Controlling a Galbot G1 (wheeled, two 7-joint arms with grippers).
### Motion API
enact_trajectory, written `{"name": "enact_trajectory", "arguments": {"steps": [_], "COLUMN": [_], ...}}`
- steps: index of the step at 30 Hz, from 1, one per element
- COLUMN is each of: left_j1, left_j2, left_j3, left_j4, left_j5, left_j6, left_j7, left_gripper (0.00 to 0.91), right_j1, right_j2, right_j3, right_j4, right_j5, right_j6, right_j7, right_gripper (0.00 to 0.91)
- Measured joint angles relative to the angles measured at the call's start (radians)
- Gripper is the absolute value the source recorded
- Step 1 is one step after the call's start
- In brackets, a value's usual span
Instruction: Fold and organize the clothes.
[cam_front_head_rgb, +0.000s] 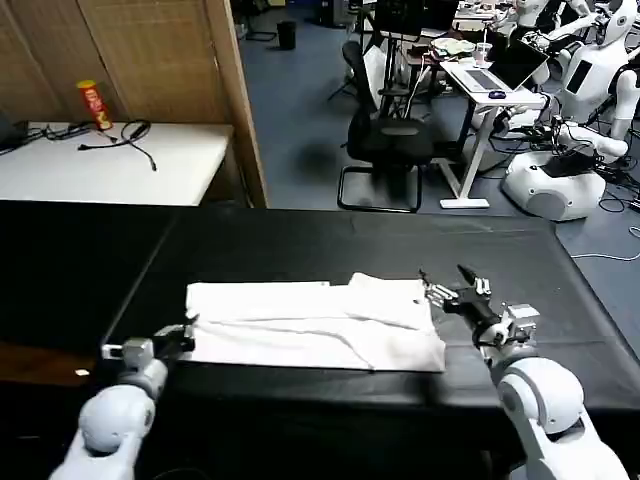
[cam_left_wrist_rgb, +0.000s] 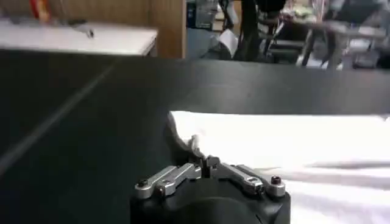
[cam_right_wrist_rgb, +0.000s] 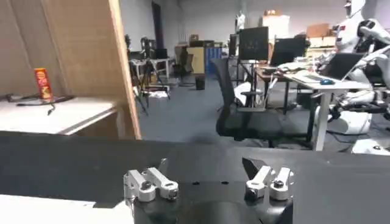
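Observation:
The clothes, one white T-shirt (cam_front_head_rgb: 310, 320), lie folded into a long band across the black table (cam_front_head_rgb: 330, 235). My left gripper (cam_front_head_rgb: 185, 335) is at the shirt's left end, low over the table. In the left wrist view this gripper (cam_left_wrist_rgb: 198, 149) is shut, with the corner of the white T-shirt (cam_left_wrist_rgb: 286, 140) pinched between its tips. My right gripper (cam_front_head_rgb: 445, 282) hovers just past the shirt's right end. Its fingers are open and wide apart (cam_right_wrist_rgb: 206, 163), with nothing between them. A strip of the T-shirt (cam_right_wrist_rgb: 55, 210) shows below it.
A white side table (cam_front_head_rgb: 180, 170) at the back left carries a red can (cam_front_head_rgb: 93, 103) and cables. A wooden partition (cam_front_head_rgb: 235, 90) stands beside it. An office chair (cam_front_head_rgb: 385, 140), desks and white robots (cam_front_head_rgb: 560, 170) fill the floor beyond the black table.

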Motion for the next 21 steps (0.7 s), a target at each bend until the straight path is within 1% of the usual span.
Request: {"name": "enact_trajectory", "arguments": {"steps": [6,10,15,21], "left_j1": [0.016,0.024,0.024,0.018], "left_j2": [0.189,0.27,0.26,0.155], "left_j3": [-0.062,-0.078,-0.054,0.019], "left_j4": [0.041,0.041,-0.003,-0.102], "left_j5": [-0.006,-0.008,0.002,-0.01], "left_j6": [-0.058,-0.057,-0.018,0.031], "left_j7": [-0.001,-0.004,-0.007,-0.043], "left_gripper": [0.0,0.0,0.0,0.0], "right_j1": [-0.007,-0.014,-0.034,-0.061], "right_j2": [0.02,0.034,0.049,0.054], "right_j3": [-0.001,-0.003,0.005,0.029], "right_j4": [-0.001,0.004,0.013,0.023], "right_j5": [-0.01,-0.021,-0.039,-0.046], "right_j6": [0.0,0.003,0.01,0.018], "right_j7": [0.001,0.002,0.001,0.0], "right_gripper": [0.878,0.878,0.878,0.878]}}
